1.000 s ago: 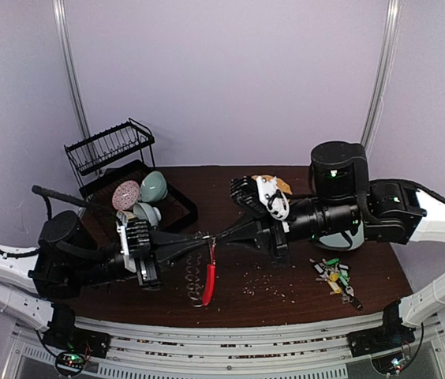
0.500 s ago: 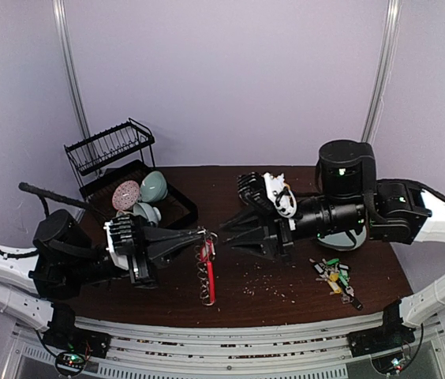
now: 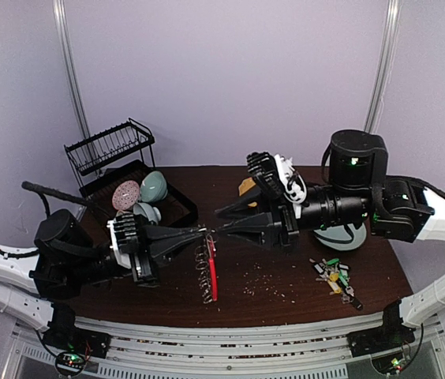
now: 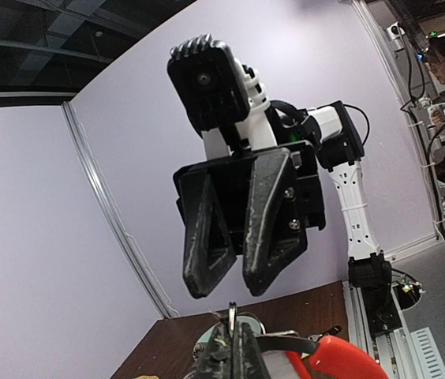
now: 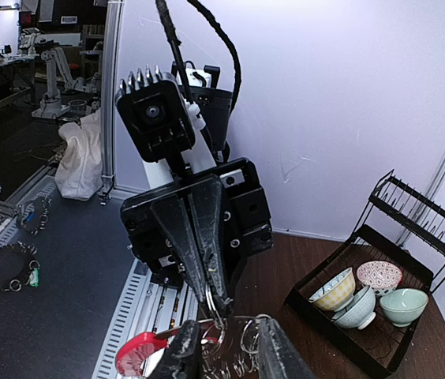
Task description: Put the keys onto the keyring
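Note:
The keyring (image 3: 207, 270), a red plastic arc fringed with silver loops, hangs above the dark table from my left gripper (image 3: 203, 232), which is shut on one silver loop (image 4: 231, 316) at its top. My right gripper (image 3: 219, 223) faces it tip to tip and stands open, a short way to the right, holding nothing. In the right wrist view its two fingers (image 5: 181, 355) straddle the loops (image 5: 242, 347) without touching, and the red arc (image 5: 137, 349) shows low left. The keys (image 3: 334, 276), with green, yellow and red tags, lie in a pile on the table at right.
A black dish rack (image 3: 109, 148) with several bowls (image 3: 150, 189) stands at the back left. A white and teal plate (image 3: 341, 237) lies under the right arm, a yellow item (image 3: 246, 187) behind it. Small crumbs (image 3: 262, 280) dot the table's middle.
My right gripper, shut at the ring's top a second ago, has opened and drawn back to the right. The keyring now hangs from the left gripper alone.

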